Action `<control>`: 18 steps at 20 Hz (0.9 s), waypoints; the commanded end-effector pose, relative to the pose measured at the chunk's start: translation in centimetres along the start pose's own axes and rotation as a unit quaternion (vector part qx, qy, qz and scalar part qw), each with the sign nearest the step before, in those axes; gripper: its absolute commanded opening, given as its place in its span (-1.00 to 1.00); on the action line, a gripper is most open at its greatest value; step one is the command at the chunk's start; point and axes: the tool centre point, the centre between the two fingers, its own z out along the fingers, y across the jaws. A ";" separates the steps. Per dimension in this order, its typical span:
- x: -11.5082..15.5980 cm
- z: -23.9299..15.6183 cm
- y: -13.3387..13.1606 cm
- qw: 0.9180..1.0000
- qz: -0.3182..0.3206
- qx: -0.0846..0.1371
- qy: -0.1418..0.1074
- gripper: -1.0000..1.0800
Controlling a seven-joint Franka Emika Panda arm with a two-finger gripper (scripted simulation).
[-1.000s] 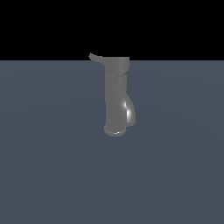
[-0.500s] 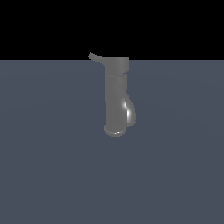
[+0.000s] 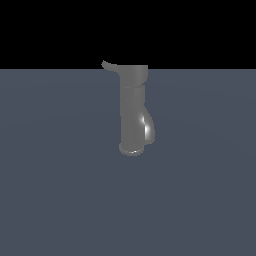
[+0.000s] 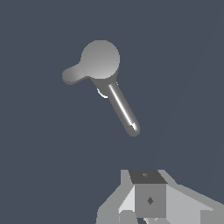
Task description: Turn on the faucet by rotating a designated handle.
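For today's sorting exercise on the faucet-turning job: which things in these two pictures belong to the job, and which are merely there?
Belonging to the job:
- the faucet, an upright grey cylinder
- the handle, projecting sideways from the faucet's top cap
- the gripper, apart from the faucet, touching nothing

Merely there:
- the grey surface that the faucet stands on

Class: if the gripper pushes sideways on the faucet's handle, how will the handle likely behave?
The handle is thin and looks like metal, so it is probably stiff rather than bendy. It projects from the cap of the faucet, so it likely swings around it. Its smooth, curved surface may let the jaws slip off.
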 end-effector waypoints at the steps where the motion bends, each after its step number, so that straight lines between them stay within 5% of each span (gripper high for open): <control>1: 1.2 0.5 -0.8 1.000 0.031 0.001 -0.001 -1.00; 9: 4.7 2.6 -3.2 0.992 0.127 0.003 -0.004 -1.00; 18: 8.5 5.7 -5.9 0.972 0.234 0.001 -0.005 -1.00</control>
